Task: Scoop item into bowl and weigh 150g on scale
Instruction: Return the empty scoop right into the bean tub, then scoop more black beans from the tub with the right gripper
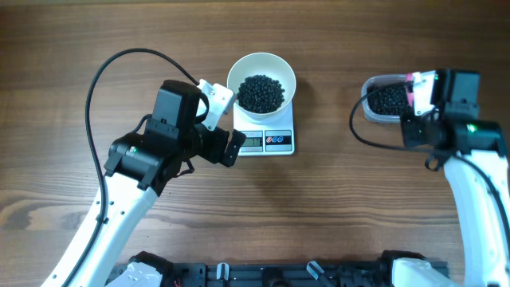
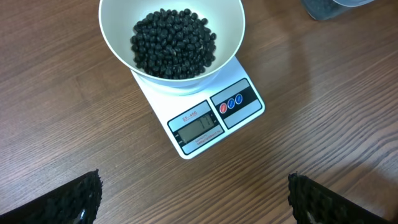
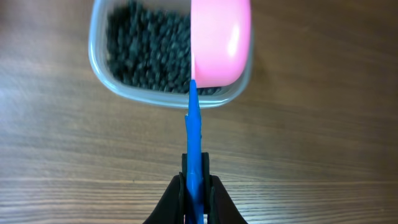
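Overhead and wrist views, weighing stage. The white bowl [image 1: 233, 78] sits on the scale [image 1: 280, 142] at the far centre of the table [image 1: 96, 32] and holds a dark heap of beads [image 1: 260, 93]. More of them lie in the clear tub [image 3: 99, 74] at the far right, well apart from the scale. The display [image 2: 198, 129] is too small to read, so whether the target weight has been reached cannot be told.

The left gripper [image 1: 225, 126] hovers just left of the scale with its jaws spread as wide as they go, holding nothing. The right gripper [image 3: 196, 183] is clamped tight on the thin blue handle [image 3: 194, 134] of the pink scoop [image 3: 221, 43], whose cup is poised over the right part of the tub. No beads show on the pink face in view.

Likely hazards from here:
- Overshoot — the beads cover only the bottom of the bowl, but a full scoop rather than a partial one could carry the reading past the mark.
- Spillage — the path from tub to bowl crosses open table. The handle is narrow and could twist in the pinch, and round beads would roll far.
- False reading — the left gripper is close to the scale, so a brush against the platform or bowl rim would disturb the weight or shift the bowl off centre.
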### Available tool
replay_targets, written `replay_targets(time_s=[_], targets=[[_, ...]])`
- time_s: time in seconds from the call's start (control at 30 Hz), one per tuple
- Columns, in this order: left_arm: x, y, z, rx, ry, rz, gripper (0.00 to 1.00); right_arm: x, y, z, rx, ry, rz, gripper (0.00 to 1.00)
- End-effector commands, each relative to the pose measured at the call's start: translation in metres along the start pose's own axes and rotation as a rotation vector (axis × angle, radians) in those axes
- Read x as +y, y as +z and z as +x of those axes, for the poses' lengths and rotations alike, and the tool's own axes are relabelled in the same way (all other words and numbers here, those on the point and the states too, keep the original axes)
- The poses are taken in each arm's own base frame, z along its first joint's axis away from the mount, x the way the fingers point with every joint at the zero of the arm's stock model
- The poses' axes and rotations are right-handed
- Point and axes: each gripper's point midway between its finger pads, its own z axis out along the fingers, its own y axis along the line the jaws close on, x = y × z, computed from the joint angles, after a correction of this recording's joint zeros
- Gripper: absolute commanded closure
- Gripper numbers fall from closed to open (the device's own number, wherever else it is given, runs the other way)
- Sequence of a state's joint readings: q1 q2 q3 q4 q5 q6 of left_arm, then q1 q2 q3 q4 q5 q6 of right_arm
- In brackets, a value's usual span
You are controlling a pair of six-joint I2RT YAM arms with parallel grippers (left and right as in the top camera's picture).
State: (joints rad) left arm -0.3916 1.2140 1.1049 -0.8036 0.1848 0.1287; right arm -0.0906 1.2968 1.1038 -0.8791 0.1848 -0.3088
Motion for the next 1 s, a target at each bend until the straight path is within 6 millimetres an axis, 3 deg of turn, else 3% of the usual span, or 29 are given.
replay_targets(time_s=[0.0, 0.3, 0.7, 0.83, 0.97], targets=[[-0.004, -0.003, -0.007, -0.017, 0.001, 0.018, 0.0, 0.001, 0.02, 0.007, 0.072, -0.068, 0.002, 0.96], [-0.004, -0.003, -0.007, -0.017, 0.001, 0.017, 0.0, 0.0, 0.038, -0.006, 0.048, -0.063, 0.012, 0.96], [-0.004, -0.003, -0.007, -0.017, 0.0, 0.017, 0.0, 0.009, 0.066, 0.002, 0.125, -0.061, -0.017, 0.96], [-0.004, -0.003, -0.007, -0.017, 0.001, 0.017, 0.0, 0.032, 0.069, -0.003, 0.093, -0.037, -0.15, 0.96], [-0.004, -0.003, -0.007, -0.017, 0.001, 0.017, 0.0, 0.043, 0.072, -0.003, 0.1, -0.013, -0.199, 0.96]])
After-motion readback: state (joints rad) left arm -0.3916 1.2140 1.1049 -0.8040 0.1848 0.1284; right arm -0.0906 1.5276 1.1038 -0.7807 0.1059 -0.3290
